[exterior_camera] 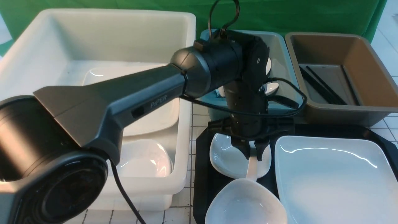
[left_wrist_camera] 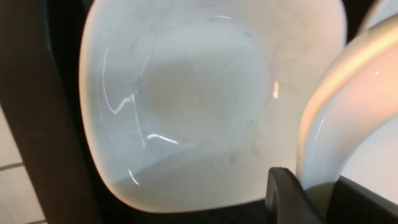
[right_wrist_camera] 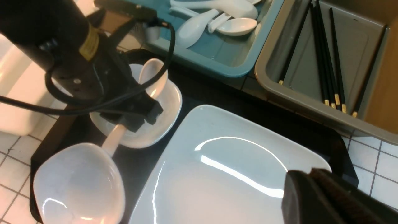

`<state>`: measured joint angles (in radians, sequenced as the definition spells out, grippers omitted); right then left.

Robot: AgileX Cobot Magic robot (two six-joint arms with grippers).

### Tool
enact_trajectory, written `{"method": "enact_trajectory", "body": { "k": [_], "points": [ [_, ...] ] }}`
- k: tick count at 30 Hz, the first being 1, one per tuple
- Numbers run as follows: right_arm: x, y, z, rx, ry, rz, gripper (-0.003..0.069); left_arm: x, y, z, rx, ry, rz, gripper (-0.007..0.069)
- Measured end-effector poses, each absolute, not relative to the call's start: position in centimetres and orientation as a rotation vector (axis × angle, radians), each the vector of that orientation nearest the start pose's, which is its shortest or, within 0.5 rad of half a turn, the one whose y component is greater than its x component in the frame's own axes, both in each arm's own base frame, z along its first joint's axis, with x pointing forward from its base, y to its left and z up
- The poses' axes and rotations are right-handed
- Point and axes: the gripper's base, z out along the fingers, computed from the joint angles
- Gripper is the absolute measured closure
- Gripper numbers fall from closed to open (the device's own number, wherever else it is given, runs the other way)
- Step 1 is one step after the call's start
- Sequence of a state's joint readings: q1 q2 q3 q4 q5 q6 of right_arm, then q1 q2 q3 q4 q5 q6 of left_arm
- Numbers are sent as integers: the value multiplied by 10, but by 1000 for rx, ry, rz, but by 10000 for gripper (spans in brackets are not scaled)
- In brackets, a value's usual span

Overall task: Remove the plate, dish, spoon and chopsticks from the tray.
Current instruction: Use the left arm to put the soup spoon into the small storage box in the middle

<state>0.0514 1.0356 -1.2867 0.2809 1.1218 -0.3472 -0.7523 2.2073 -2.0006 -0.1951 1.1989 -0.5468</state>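
Observation:
My left gripper (exterior_camera: pixel 253 151) is shut on the handle of the white spoon (exterior_camera: pixel 252 169), whose bowl lies over a small white dish (exterior_camera: pixel 227 160) at the far left of the black tray (exterior_camera: pixel 201 161). The left wrist view shows the spoon (left_wrist_camera: pixel 342 118) between the fingers above that dish (left_wrist_camera: pixel 186 102). A second small dish (exterior_camera: pixel 245 203) sits nearer on the tray. The large white square plate (exterior_camera: pixel 329 177) fills the tray's right part. My right gripper (right_wrist_camera: pixel 311 183) is shut and empty above the plate's (right_wrist_camera: pixel 224 174) corner. Black chopsticks (exterior_camera: pixel 323 84) lie in the brown bin.
A large white bin (exterior_camera: pixel 102 40) on the left holds plates and dishes. A teal bin (exterior_camera: pixel 281 71) behind the tray holds several white spoons. The brown bin (exterior_camera: pixel 367 62) stands at the back right. The table is white tile with a grid.

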Motion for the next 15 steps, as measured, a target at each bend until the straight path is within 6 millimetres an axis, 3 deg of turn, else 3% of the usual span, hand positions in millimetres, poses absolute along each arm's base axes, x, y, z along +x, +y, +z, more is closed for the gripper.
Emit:
{"method": "enact_trajectory", "body": {
  "k": [11,15],
  "points": [
    [180,32,428,-439,2274,208,578,343,-334,243,322,2906,-402,574],
    [180,32,428,-439,2273,208,576,346,-338,258,363,2844,-457,574]
  ]
}}
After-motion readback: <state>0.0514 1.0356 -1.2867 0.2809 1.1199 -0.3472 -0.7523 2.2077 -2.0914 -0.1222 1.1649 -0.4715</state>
